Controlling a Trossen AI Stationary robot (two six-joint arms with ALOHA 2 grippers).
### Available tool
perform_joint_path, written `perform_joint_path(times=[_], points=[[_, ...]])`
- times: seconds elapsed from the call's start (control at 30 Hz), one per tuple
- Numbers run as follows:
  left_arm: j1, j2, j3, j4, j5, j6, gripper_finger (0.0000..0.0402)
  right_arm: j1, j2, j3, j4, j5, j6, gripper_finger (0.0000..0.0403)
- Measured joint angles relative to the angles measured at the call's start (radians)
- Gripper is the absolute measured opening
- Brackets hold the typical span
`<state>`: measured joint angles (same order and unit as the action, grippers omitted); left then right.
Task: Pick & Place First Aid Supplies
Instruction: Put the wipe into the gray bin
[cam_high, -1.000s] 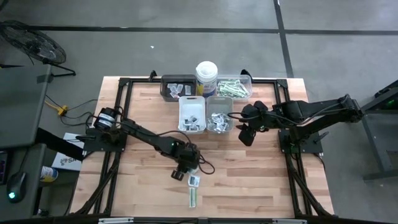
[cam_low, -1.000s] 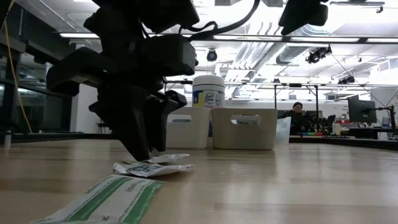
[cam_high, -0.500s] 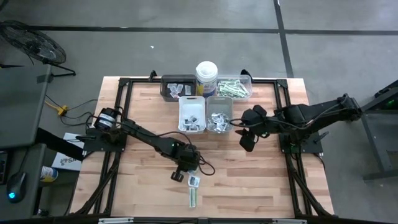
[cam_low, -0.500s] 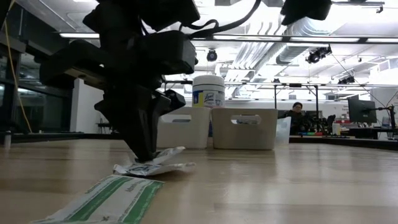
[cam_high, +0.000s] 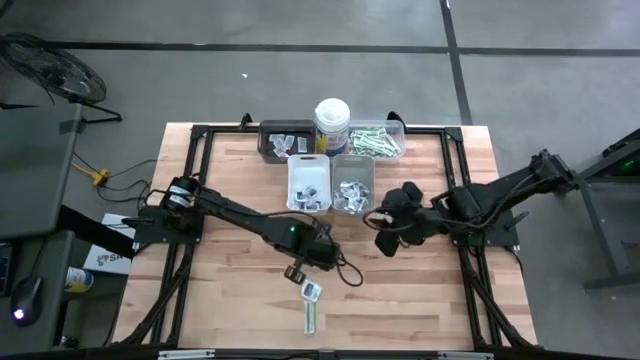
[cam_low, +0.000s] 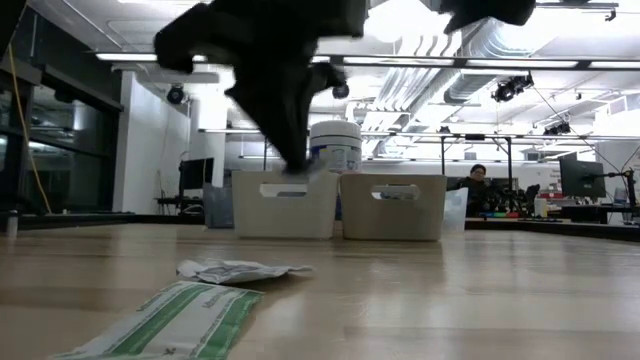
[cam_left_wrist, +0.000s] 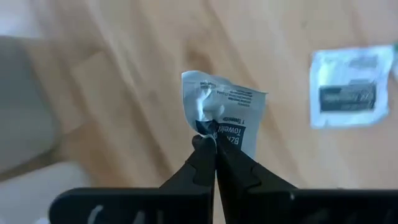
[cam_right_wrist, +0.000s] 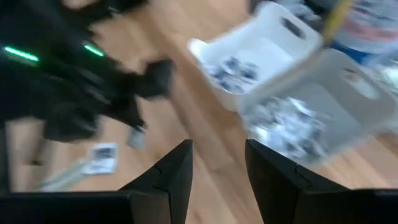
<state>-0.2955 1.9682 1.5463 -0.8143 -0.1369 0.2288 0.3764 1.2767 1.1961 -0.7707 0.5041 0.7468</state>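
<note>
My left gripper (cam_high: 296, 270) hangs above the middle of the table, shut on a small white sachet with blue print (cam_left_wrist: 222, 106). Just near of it a second white sachet (cam_high: 312, 291) lies flat on the wood, also seen in the left wrist view (cam_left_wrist: 351, 96) and the low view (cam_low: 240, 270). A green-and-white strip (cam_high: 310, 316) lies nearer the front edge. My right gripper (cam_high: 385, 240) hovers open right of centre, nothing between its fingers (cam_right_wrist: 174, 171). My left gripper pinches one crumpled edge of the sachet (cam_left_wrist: 210, 127) between its two fingertips. The fingers come from above, pointing steeply down. The sachet sticks out past the fingertips, lifted clear of the table.
At the back stand a white bin (cam_high: 309, 185) and a grey bin (cam_high: 352, 185), both holding packets. Behind them are a dark tray (cam_high: 283, 140), a white canister (cam_high: 332, 125) and a clear tray (cam_high: 378, 140). Bare wood lies on either side of the arms.
My left gripper has shut on the upper of two sachets lying on the table and risen, lifting it clear; the other sachet and the strip stayed put. My right gripper has moved toward the table's near edge and a little left, still open.
</note>
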Motion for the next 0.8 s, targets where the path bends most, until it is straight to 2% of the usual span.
perform_joint_path(times=[0.13,0.23,0.37,0.63,0.8], points=[[0.0,0.002,0.146,-0.14,-0.126,0.042,0.0,0.056,-0.002,0.0,-0.133,0.09,0.099,0.014],[0.0,0.0,0.248,-0.208,-0.234,0.069,0.0,0.104,-0.001,0.0,-0.16,0.161,0.146,0.014],[0.008,0.0,0.369,-0.208,-0.328,0.123,0.0,0.15,-0.001,0.0,-0.153,0.227,0.162,0.014],[0.056,-0.001,0.527,-0.18,-0.367,0.174,0.0,0.184,0.0,0.0,-0.086,0.32,0.164,0.014],[0.078,-0.002,0.569,-0.132,-0.39,0.201,0.0,0.172,0.0,0.0,0.021,0.317,0.11,0.014]])
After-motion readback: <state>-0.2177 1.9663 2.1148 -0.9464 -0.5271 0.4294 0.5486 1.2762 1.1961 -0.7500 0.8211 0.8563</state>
